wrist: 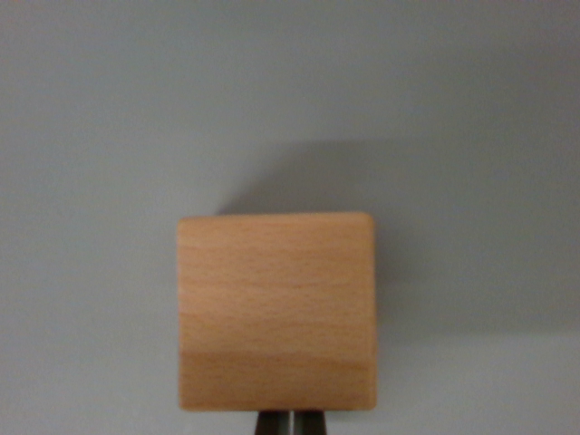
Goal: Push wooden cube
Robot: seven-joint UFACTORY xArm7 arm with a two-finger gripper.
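In the wrist view, the light-brown, smooth-grained wooden cube [276,311] sits low and central on a plain pale grey surface [100,136], casting a soft shadow toward the far right. At the bottom edge, the dark gripper [290,423] tips show pressed together with only a thin seam between them, right against the cube's near face. The push looks to be in hand; the next move likely calls for a straight, centred advance so the cube does not swivel.

The light tan, round-edged wooden cube [276,313] shows fine horizontal grain and a smooth, matt finish; the pale grey desk [100,136] looks smooth and matt.
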